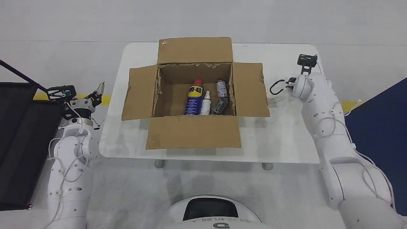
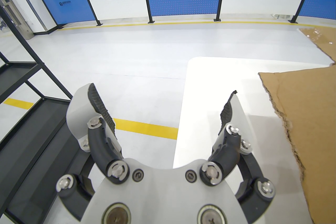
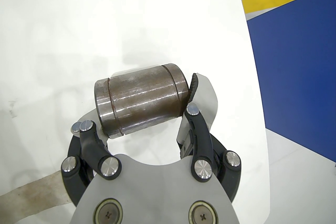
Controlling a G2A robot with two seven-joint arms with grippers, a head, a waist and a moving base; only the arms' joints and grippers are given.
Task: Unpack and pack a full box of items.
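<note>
1. Two grippers, two jobs: my right gripper [image 3: 147, 107] is clenched on a steel cylinder [image 3: 140, 93], a grooved, slightly rusty sleeve. As far as I can see, the pads bear on its two flat ends, so the round body cannot slip sideways out of my grasp.
2. I hold it over the bare right part of the white table [image 1: 286, 133], well right of the cardboard box [image 1: 194, 49]. I cannot tell whether it touches the tabletop.
3. The box sits mid-table with all four flaps folded outward, which leaves its mouth free for reaching in from above.
4. Inside lie a blue spray can [image 1: 194, 98], a small white bottle [image 1: 206, 104] and a grey cylindrical piece [image 1: 221, 90], so I judge the packing only partly done.
5. My left gripper [image 2: 161, 96] is released and holds nothing. It hangs at the table's left edge, just left of the box's left flap. I judge this keeps it out of the way of the box.
6. Laid on its side, the cylinder could roll toward the table's right edge; putting it in the box seems safer.
</note>
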